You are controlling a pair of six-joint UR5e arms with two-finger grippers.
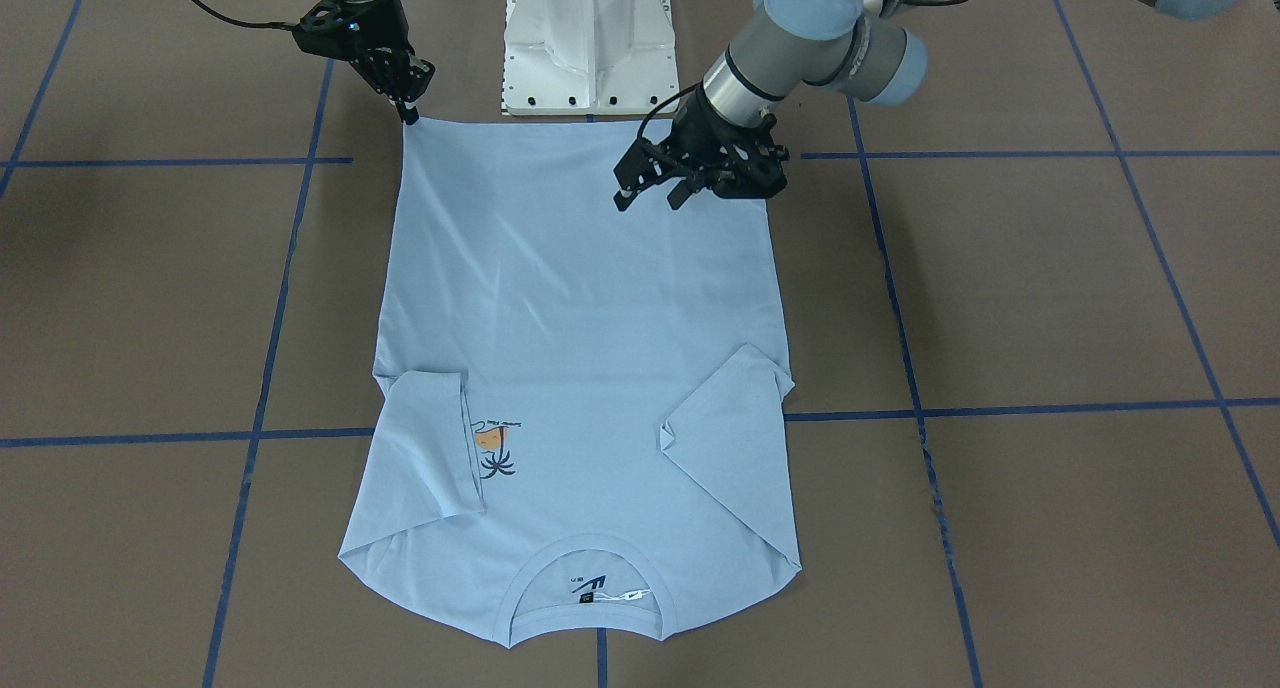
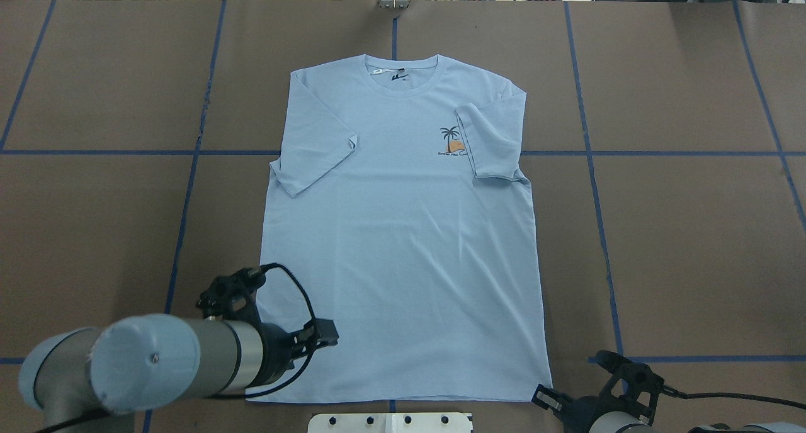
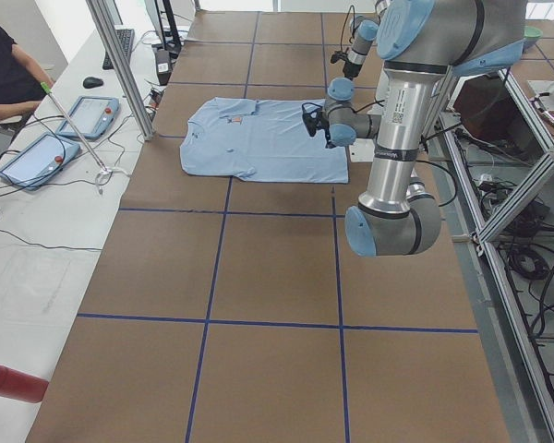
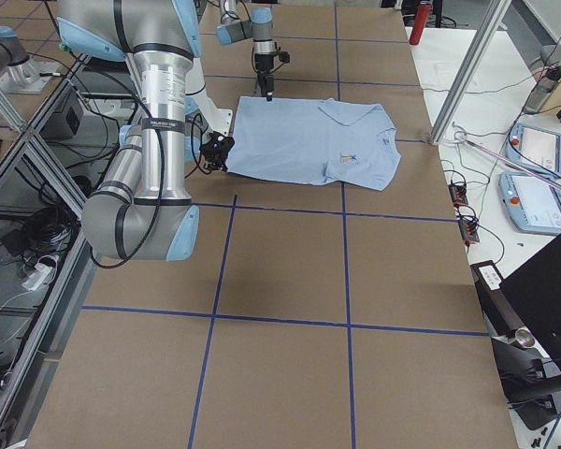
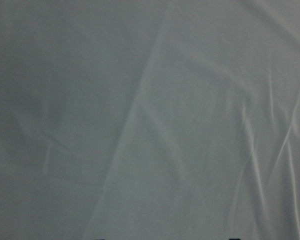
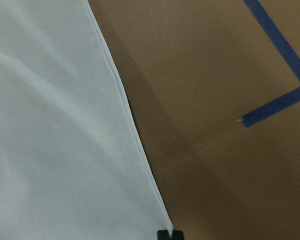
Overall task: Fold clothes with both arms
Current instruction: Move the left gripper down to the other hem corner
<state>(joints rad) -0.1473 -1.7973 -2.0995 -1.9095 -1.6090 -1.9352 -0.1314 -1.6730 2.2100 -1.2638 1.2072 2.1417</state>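
Note:
The light blue T-shirt (image 1: 580,318) lies flat and face up on the brown table, both sleeves folded onto its body, collar (image 1: 585,593) away from the robot. The palm print (image 2: 451,140) shows next to one folded sleeve. My right gripper (image 1: 409,113) is shut on the hem corner nearest it; the right wrist view shows that corner at its fingertips (image 6: 169,235). My left gripper (image 1: 650,196) is open and hovers just above the cloth near the other end of the hem. The left wrist view shows only wrinkled cloth (image 5: 150,120).
The white pedestal base (image 1: 590,48) stands just behind the hem. Blue tape lines (image 1: 270,368) cross the table. Tablets (image 3: 37,157) and a seated person (image 3: 9,74) are beside the far table edge. A red cylinder (image 3: 14,383) lies off the table.

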